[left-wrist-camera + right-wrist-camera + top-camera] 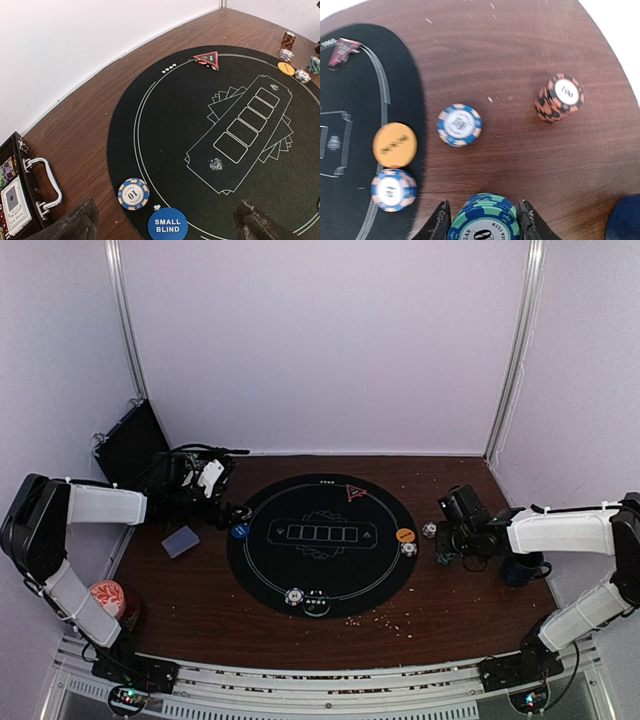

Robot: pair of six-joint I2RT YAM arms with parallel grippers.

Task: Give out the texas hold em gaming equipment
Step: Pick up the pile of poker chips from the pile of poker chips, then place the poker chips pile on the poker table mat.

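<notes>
Above and behind the arms, the overhead view shows a round black mat on a brown worktop. The left hand hovers at the mat's left edge, close to a blue button. A grey-blue card deck lies just off the mat. The right hand reaches down to the right of the mat, near an orange button.

From the left wrist, the left hand is spread wide and empty above the blue button, lettered SMALL BLIND. A blue-and-white chip lies beside the button, and a red triangle marker sits at the far rim.

From the right wrist, the right hand has its fingers against opposite sides of a teal chip stack standing on bare wood. It appears to be gripping the stack. An orange-brown stack stands well apart.

The chips look light, rigid and smooth-rimmed. The stack is loose discs, so it would likely shear or spill if tilted. The surest hold is across its width, low enough to catch every chip, with the stack kept upright.
</notes>
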